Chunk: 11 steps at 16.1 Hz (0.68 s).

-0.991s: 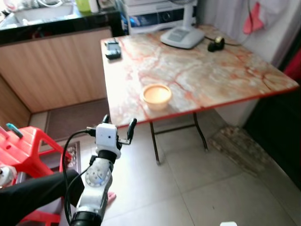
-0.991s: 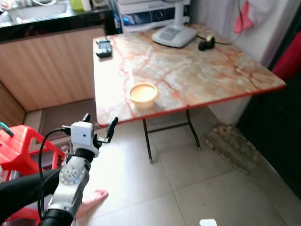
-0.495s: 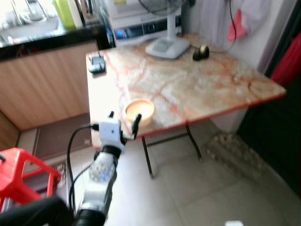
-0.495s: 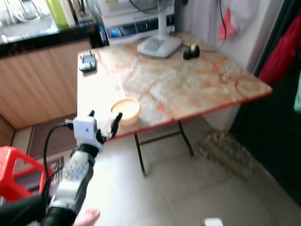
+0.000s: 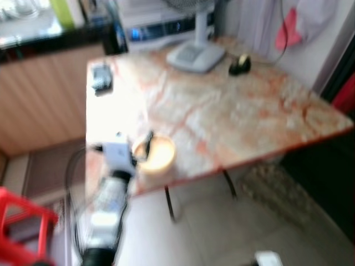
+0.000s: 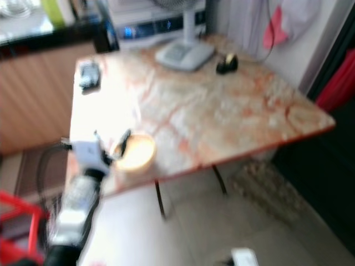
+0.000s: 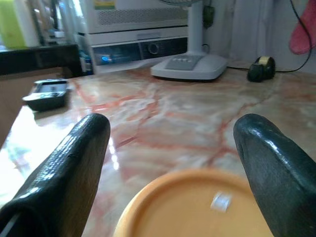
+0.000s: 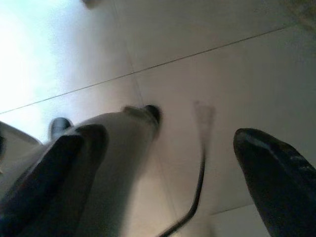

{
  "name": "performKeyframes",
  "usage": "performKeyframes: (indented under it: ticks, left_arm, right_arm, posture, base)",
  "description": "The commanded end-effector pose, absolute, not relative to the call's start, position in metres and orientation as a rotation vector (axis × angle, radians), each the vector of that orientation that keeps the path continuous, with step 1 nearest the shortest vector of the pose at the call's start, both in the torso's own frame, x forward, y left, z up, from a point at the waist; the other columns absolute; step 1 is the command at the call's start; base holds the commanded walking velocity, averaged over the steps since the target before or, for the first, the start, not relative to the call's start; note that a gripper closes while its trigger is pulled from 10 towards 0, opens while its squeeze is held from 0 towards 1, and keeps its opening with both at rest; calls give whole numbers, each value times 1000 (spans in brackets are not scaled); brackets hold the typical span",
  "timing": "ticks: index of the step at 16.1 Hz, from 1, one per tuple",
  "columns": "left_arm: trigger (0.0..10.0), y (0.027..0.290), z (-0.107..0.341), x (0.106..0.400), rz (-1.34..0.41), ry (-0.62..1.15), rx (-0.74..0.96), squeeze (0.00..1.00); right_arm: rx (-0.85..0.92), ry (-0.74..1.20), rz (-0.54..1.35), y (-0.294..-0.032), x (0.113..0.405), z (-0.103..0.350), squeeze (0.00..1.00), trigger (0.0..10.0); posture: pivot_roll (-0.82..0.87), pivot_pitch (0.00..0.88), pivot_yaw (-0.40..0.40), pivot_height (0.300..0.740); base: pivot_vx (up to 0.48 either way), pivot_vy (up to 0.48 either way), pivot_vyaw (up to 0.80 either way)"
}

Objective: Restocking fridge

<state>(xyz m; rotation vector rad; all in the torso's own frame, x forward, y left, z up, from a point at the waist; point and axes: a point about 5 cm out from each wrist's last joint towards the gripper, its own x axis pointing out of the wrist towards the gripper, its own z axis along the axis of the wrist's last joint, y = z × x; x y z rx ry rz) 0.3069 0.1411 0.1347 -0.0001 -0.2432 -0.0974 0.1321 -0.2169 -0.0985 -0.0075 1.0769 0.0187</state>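
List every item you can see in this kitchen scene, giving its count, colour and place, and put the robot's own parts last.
Table: one, orange-veined marble top, centre.
Bowl: one, yellow-orange, near the table's front edge.
Fan base: one, white, far side of the table.
Small dark object: one, beside the fan base.
Dark device: one, far left table corner.
Stool: one, red, on the floor at left.
Counter: one, wood-fronted, behind the table.
Left pincer: open, fingers either side of the bowl's left rim.
Right pincer: open, above the floor.
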Motion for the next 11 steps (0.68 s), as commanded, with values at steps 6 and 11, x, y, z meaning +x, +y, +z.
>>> performKeyframes:
  ticks: [6, 11]
  left_arm:
    - [10000, 162, 141, 307, -27, -203, -254, 0]
    - [10000, 157, 134, 301, -70, -144, -452, 0]
  right_arm:
    - [16, 1096, 27, -209, 128, -102, 0, 10000]
    - [16, 1094, 24, -209, 128, -102, 0, 10000]
  posture:
    - [91, 78, 31, 740]
    - [90, 80, 28, 740]
  base:
    - [0, 0, 0]
    - [0, 0, 0]
